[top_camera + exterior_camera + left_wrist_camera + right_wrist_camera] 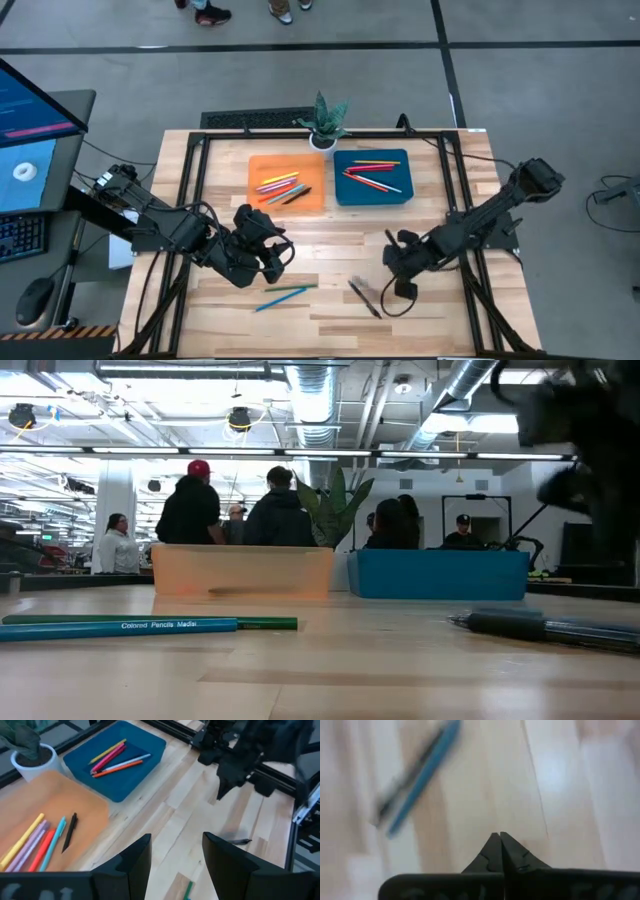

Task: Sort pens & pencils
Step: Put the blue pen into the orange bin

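Observation:
On the bare wood near the front edge lie a blue pencil [280, 297] [120, 626] and a green one [265, 623] side by side, and a black pen [365, 297] [550, 628] to their right. My right gripper [396, 268] [501, 836] hangs just above the table right of the black pen, shut with nothing between its fingers. My left gripper [278, 255] [175, 840] waits open above the table's left middle, holding nothing. The orange tray [262, 168] and the blue tray [345, 192] at the back each hold several pens and pencils.
A small potted plant [327, 122] stands at the far edge between the two trays. A black frame [190, 190] runs along the table's sides and back. People stand in the room beyond the far edge [240, 510]. A monitor [30, 130] sits off the table's left.

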Robot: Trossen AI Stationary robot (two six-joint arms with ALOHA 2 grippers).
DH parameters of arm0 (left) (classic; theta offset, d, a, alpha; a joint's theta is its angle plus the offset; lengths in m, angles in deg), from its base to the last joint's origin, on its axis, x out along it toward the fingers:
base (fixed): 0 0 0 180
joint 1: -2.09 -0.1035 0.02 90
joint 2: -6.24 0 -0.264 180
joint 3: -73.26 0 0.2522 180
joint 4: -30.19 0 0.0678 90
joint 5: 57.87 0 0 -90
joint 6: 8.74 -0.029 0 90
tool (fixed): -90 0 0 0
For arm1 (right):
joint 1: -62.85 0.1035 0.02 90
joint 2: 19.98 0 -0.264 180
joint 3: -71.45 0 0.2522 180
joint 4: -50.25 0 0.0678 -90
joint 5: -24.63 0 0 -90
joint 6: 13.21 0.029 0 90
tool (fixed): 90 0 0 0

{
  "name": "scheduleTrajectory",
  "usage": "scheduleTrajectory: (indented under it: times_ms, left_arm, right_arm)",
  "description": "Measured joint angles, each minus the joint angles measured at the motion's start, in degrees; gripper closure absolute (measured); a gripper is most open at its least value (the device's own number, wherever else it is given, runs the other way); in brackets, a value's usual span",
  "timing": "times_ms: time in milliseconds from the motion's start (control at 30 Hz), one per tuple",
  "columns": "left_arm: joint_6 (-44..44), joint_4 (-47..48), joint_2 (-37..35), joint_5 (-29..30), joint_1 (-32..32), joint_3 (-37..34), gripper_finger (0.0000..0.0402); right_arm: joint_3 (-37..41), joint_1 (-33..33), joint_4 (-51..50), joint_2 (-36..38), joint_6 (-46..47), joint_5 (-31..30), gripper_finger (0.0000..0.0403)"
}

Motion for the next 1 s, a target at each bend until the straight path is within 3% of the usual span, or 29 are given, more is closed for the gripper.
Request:
scheduleTrajectory:
  times_ms: [200, 367, 533, 767, 1000]
  left_arm:
    - [0.0, -0.2, 0.0, 1.2, 0.0, 0.0, 0.0235]
    - [0.0, -0.3, 0.0, 1.2, 0.0, 0.0, 0.0235]
    - [0.0, -0.2, 0.0, 1.2, 0.0, 0.0, 0.0235]
    - [0.0, 0.0, 0.0, 0.0, 0.0, 0.0, 0.0235]
    - [0.0, 0.0, 0.0, -0.8, 0.0, 0.0, 0.0235]
  right_arm:
    - [0.0, -2.8, 4.0, 8.3, 0.2, -3.3, 0.0396]
    - [-0.1, -3.3, 6.7, 8.7, 2.2, -3.9, 0.0356]
    - [-3.9, -2.1, 5.3, 1.4, 5.7, -1.1, 0.0319]
    - [-19.0, 0.1, -9.2, -13.0, 12.0, -1.6, 0.0268]
    - [-24.5, 1.6, -8.5, -20.8, 25.6, 1.7, 0.0187]
